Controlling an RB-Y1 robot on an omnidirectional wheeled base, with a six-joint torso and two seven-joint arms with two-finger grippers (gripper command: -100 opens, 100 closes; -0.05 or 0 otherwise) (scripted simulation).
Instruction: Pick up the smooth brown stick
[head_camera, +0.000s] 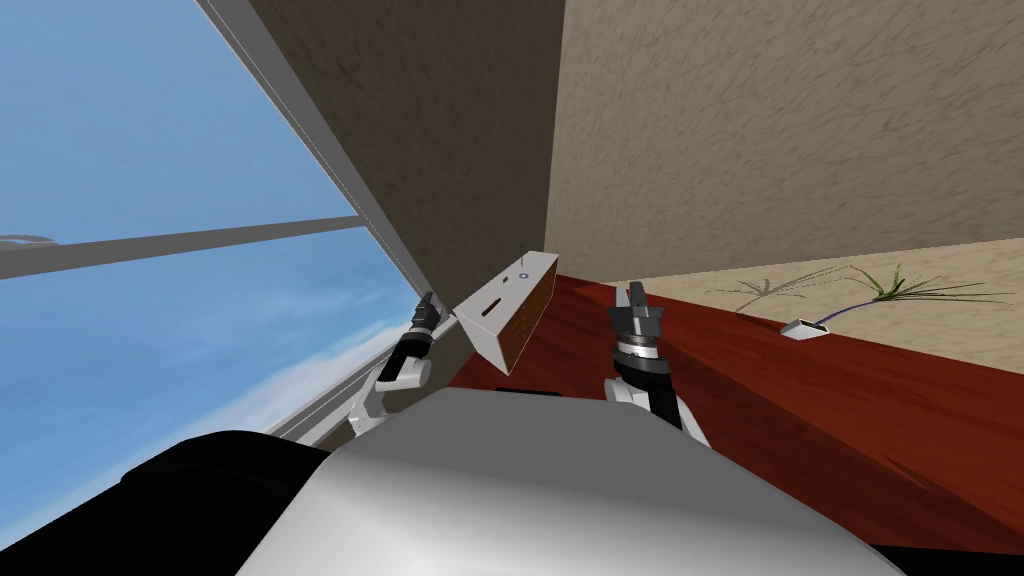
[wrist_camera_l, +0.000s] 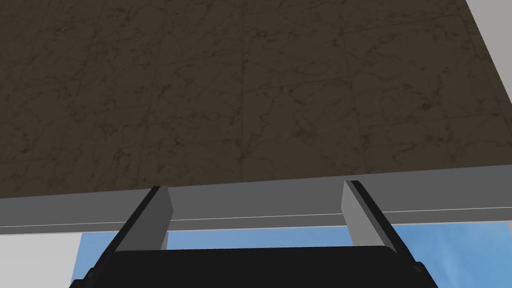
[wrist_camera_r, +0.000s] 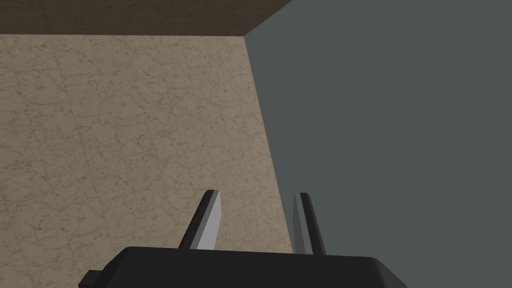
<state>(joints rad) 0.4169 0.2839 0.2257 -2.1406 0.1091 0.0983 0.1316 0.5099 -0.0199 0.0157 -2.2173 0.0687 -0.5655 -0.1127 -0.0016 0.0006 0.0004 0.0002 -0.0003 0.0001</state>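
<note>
Left jaws: I am holding the left gripper (wrist_camera_l: 256, 186) wide open and empty, up by the window frame (head_camera: 330, 150), just beside a white box (head_camera: 500, 305).
Right jaws: the right gripper (wrist_camera_r: 257, 193) is standing partly open, gripping nothing, above the red-brown surface (head_camera: 760, 400).
Stick: a thin dark stick (head_camera: 848, 310) is in front of the beige surface between a small white block (head_camera: 805, 328) and green blades (head_camera: 905, 288), well apart from both arms; I cannot tell its colour for sure.

A white, brown-faced box (head_camera: 492, 322) sits between the left gripper (head_camera: 427, 298) and right gripper (head_camera: 634, 293) — on a red-brown surface (head_camera: 800, 410). A small white pot (head_camera: 803, 328) lies well apart.
</note>
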